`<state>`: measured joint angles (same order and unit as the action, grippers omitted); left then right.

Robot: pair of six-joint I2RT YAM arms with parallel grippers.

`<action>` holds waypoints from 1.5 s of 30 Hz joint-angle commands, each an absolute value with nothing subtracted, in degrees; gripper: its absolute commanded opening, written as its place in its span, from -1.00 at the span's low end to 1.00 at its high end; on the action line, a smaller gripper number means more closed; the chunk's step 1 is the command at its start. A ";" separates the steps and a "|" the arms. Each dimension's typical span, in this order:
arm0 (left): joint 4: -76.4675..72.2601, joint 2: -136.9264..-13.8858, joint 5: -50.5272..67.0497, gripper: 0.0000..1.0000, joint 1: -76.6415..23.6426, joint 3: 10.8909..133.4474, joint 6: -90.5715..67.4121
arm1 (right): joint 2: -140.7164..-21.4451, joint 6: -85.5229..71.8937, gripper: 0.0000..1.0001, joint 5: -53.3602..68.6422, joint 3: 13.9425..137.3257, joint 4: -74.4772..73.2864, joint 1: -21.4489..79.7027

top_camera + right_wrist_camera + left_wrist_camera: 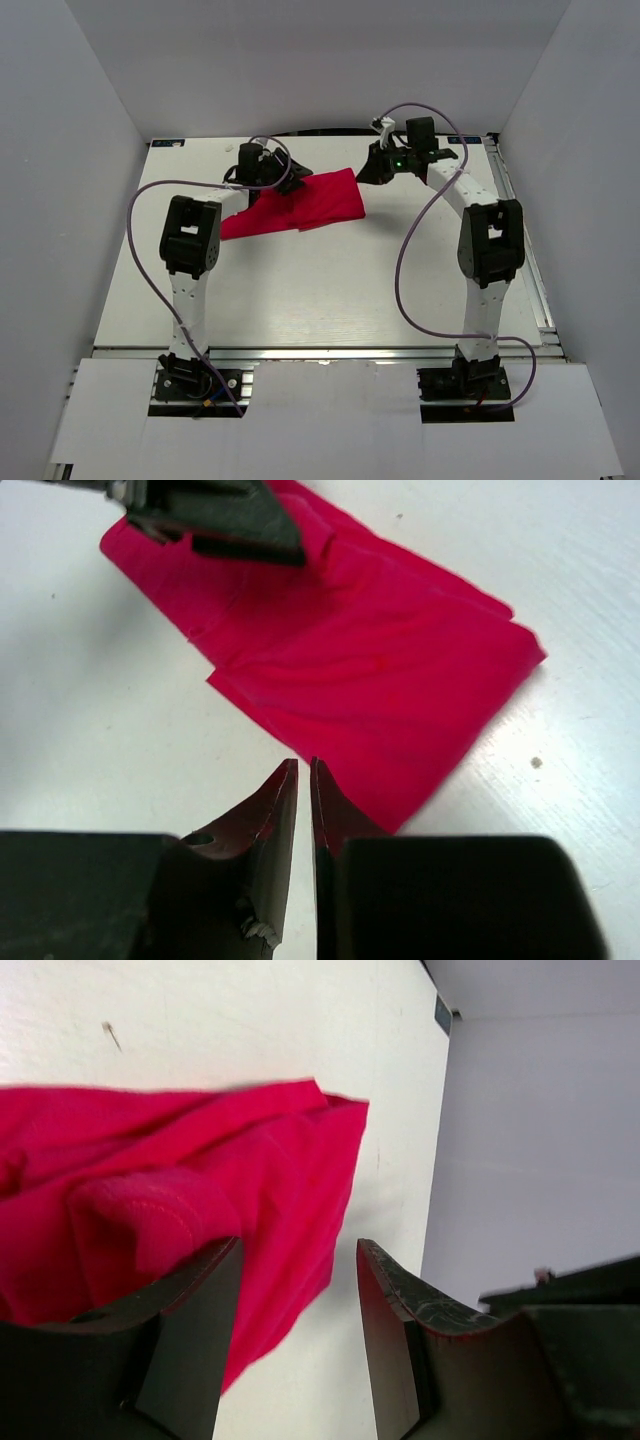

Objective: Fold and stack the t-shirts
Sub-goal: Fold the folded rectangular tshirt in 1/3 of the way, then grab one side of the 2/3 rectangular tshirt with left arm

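The red t-shirt (312, 203) lies folded and flat on the far part of the white table (300, 290). My left gripper (289, 178) hangs over the shirt's far left edge. In the left wrist view it (298, 1242) is open, with the t-shirt (180, 1190) passing under the left finger and nothing pinched. My right gripper (368, 170) sits just off the shirt's right corner. Its jaws (303, 761) are shut down to a thin slit with nothing in them, their tips at the edge of the t-shirt (370, 670). The left gripper (215, 520) shows at the top of the right wrist view.
White walls (90, 150) enclose the table on the left, back and right. A metal rail (540, 290) runs along the table's right edge. Purple cables (410, 260) loop from both arms over the table.
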<state>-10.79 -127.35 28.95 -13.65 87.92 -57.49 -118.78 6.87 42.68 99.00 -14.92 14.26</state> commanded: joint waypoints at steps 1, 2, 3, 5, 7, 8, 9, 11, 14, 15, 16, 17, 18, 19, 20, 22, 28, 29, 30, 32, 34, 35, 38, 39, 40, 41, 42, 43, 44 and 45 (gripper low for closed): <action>-9.68 -126.38 23.15 0.19 -13.45 90.70 -56.95 | -114.61 7.03 -0.68 44.74 97.30 -14.68 14.15; -9.15 -126.47 21.64 0.19 -13.36 90.44 -57.04 | -114.35 6.86 -0.69 44.74 96.95 -14.59 14.06; -8.71 -126.65 20.32 0.19 -13.27 89.92 -56.87 | -113.82 6.59 -0.69 44.82 96.60 -14.50 13.98; -6.86 -127.44 17.33 0.18 -13.01 89.91 -56.78 | -112.94 6.50 -0.69 44.74 95.63 -14.50 13.80; -4.85 -128.23 15.91 0.18 -12.83 90.09 -56.69 | -112.24 6.42 -0.70 44.74 95.01 -14.68 13.54; -4.31 -128.93 15.13 0.18 -12.75 90.26 -56.60 | -111.63 6.42 -0.70 44.65 94.31 -14.68 13.45; -3.78 -129.37 14.94 0.18 -12.66 90.35 -56.60 | -111.27 6.42 -0.70 44.74 94.05 -15.03 13.36; -2.64 -130.16 14.59 0.18 -12.39 90.53 -56.08 | -110.22 6.59 -0.71 44.47 93.26 -15.29 13.01; -1.50 -130.26 13.63 0.18 -11.87 90.18 -55.64 | -109.25 7.29 -0.71 44.30 92.64 -16.26 12.48; -1.06 -130.08 13.45 0.18 -11.78 90.09 -55.63 | -109.07 7.56 -0.71 44.30 92.64 -16.96 12.22; -1.14 -129.90 13.36 0.19 -11.43 89.57 -55.63 | -108.64 8.17 -0.71 44.30 92.64 -17.40 12.04; -1.40 -129.29 13.97 0.18 -11.16 89.39 -55.63 | -108.55 8.43 -0.71 44.21 92.72 -17.84 11.87; -2.80 -128.77 14.32 0.19 -10.99 89.21 -55.63 | -108.28 8.79 -0.71 44.38 92.90 -18.19 11.60; -3.60 -128.15 14.94 0.20 -10.81 89.21 -54.85 | -107.93 9.22 -0.71 44.47 93.07 -19.15 11.51; -4.65 -126.84 15.90 0.23 -10.72 89.38 -54.32 | -107.67 10.27 -0.71 44.65 93.34 -19.68 11.17; -6.15 -125.43 19.85 0.30 -10.46 90.78 -53.01 | -107.06 11.42 -0.70 44.82 94.22 -21.26 10.81; -0.89 -115.94 22.42 0.48 -9.14 93.70 -47.11 | -105.56 13.71 -0.68 45.88 94.75 -23.73 9.32; -0.27 -114.45 21.98 0.49 -8.71 92.91 -46.50 | -105.38 13.80 -0.68 45.88 94.49 -23.90 9.14; 2.87 -111.21 21.62 0.53 -7.66 90.38 -45.28 | -105.29 13.89 -0.68 45.97 94.13 -23.91 9.05; 6.39 -107.95 20.31 0.63 -6.42 86.94 -44.30 | -104.68 13.89 -0.67 45.97 92.91 -23.82 8.97; 7.90 -103.30 20.82 0.63 -3.62 80.62 -43.60 | -104.15 13.97 -0.66 45.97 91.85 -23.73 8.97; 8.17 -101.71 21.18 0.64 -2.65 78.16 -43.51 | -103.89 13.89 -0.66 45.97 91.41 -23.47 8.96; 9.75 -97.04 22.58 0.64 2.88 70.42 -41.49 | -103.54 13.89 -0.65 45.97 90.62 -23.20 8.96; 10.63 -96.51 22.85 0.65 5.16 69.44 -40.88 | -103.45 13.89 -0.65 46.14 90.44 -23.20 9.05; 11.94 -96.24 22.85 0.65 6.23 68.74 -39.74 | -103.45 13.71 -0.65 46.23 90.27 -23.20 9.05; 13.95 -96.33 22.50 0.65 7.20 68.82 -38.07 | -103.45 13.54 -0.65 46.32 90.00 -23.12 9.05; 14.76 -96.42 22.15 0.65 8.43 68.82 -37.19 | -103.45 13.45 -0.65 46.41 89.74 -22.94 8.97; 15.46 -96.50 21.63 0.65 8.96 69.08 -35.52 | -103.36 13.19 -0.65 46.49 89.56 -22.77 9.05; 16.86 -96.94 20.58 0.65 9.31 69.26 -33.85 | -103.36 13.01 -0.65 46.58 89.30 -22.50 8.97; 17.48 -97.20 19.61 0.66 9.75 69.43 -32.79 | -103.36 12.92 -0.65 46.58 89.21 -22.41 8.96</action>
